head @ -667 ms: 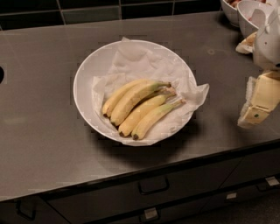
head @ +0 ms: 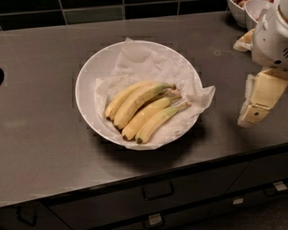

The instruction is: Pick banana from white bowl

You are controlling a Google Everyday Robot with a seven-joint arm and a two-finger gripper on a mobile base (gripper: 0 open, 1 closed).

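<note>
The white bowl (head: 90, 76) is wide and shallow, lined with crumpled white paper, and sits on the dark counter in the middle of the camera view. Several yellow bananas lie side by side in it, stems pointing right. The banana (head: 137, 104) is the plumpest one, second from the back, green-tinged near its dark stem tip. My gripper (head: 250, 117) hangs at the right edge of the view, to the right of the bowl and apart from it, pointing down over the counter. It holds nothing that I can see.
Smaller white bowls (head: 252, 11) with food stand at the back right corner, behind the arm. The counter's front edge (head: 148, 177) runs below the bowl, with drawers and handles beneath. A dark tiled wall runs along the back.
My gripper has edged slightly to the left, toward the bowl. The bowl and the bananas have not moved.
</note>
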